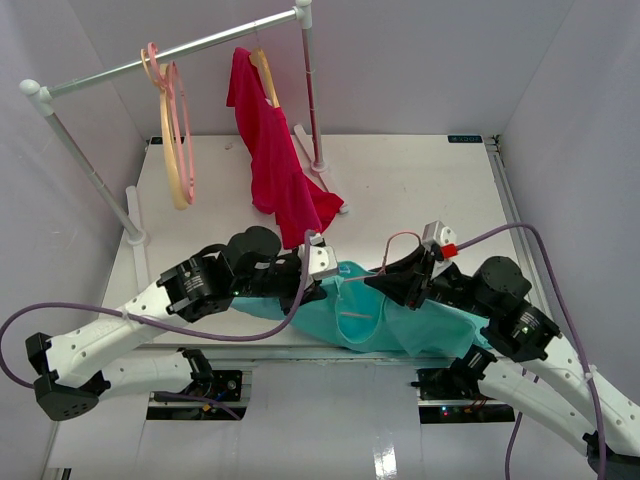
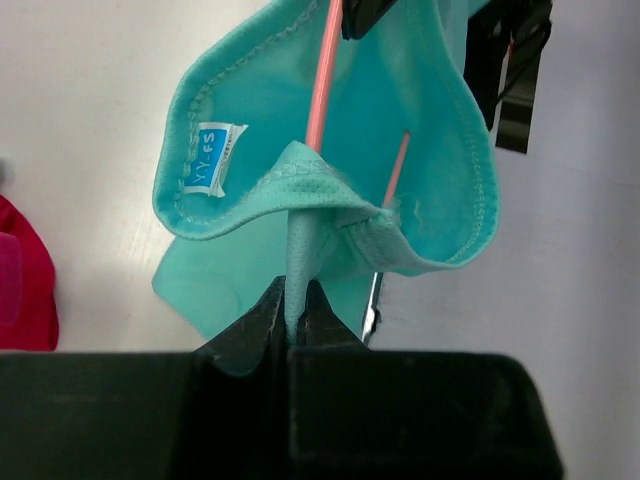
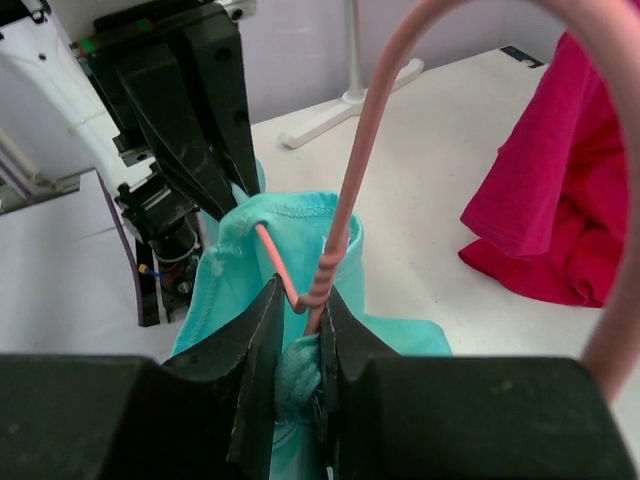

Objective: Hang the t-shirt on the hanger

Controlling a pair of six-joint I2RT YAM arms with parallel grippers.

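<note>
From the overhead feed I see the t-shirt (image 1: 425, 335) bunched between my two arms, raised at the collar, its lower part lying at the near edge of the desk (image 1: 420, 190). My left claw (image 2: 296, 312) is closed almost completely, its tips pinching a narrow fold of the collar hem near the white neck label (image 2: 212, 158). My right claw (image 3: 300, 318) is clamped on the twisted neck of the hanger (image 3: 350, 185), and a wad of teal cloth is caught between the same jaws. A pink arm of the hanger runs inside the neck opening, and the hook rises above the claw. The red garment (image 1: 280, 175) hangs from the rail (image 1: 180, 50) at the far side, well apart.
</note>
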